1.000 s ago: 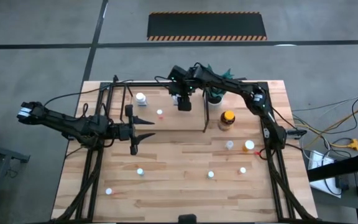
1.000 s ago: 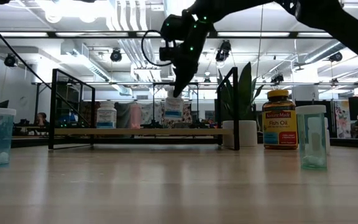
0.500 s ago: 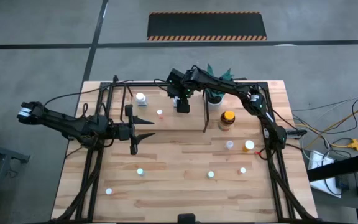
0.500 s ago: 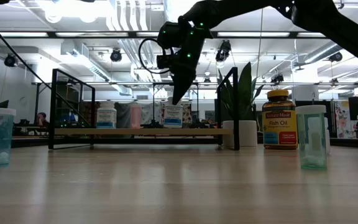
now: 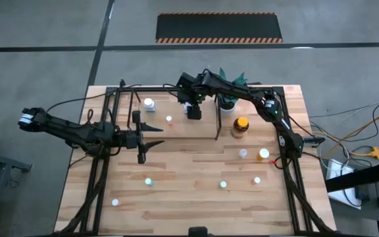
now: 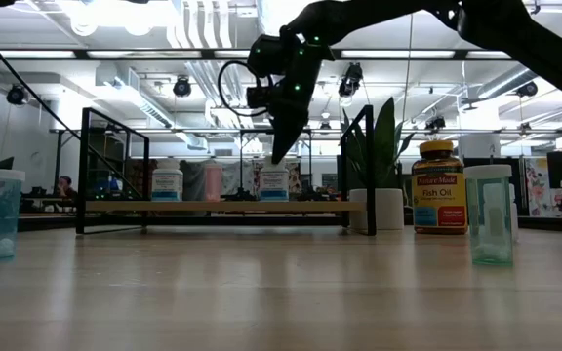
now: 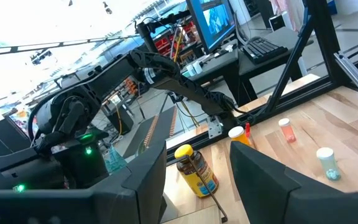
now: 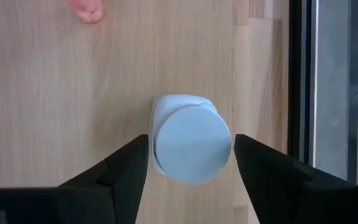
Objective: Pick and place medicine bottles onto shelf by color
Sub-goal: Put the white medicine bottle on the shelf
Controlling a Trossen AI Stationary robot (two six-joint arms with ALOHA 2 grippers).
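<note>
One white-capped bottle [image 8: 191, 144] just released on the shelf [image 5: 176, 128]; right pincer [image 5: 193, 110] spread above, next lift clear.

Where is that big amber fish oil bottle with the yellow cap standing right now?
In the high view the fish oil bottle stands on the table's right half, just outside the shelf, in front of the potted plant. The low view shows it upright beside the plant's white pot.

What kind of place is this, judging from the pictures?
Probably a robotics lab or workshop in an industrial-style hall: exposed ceiling ducts, desks with a monitor and keyboard, and a hazard-striped floor mat beyond the table.
</note>
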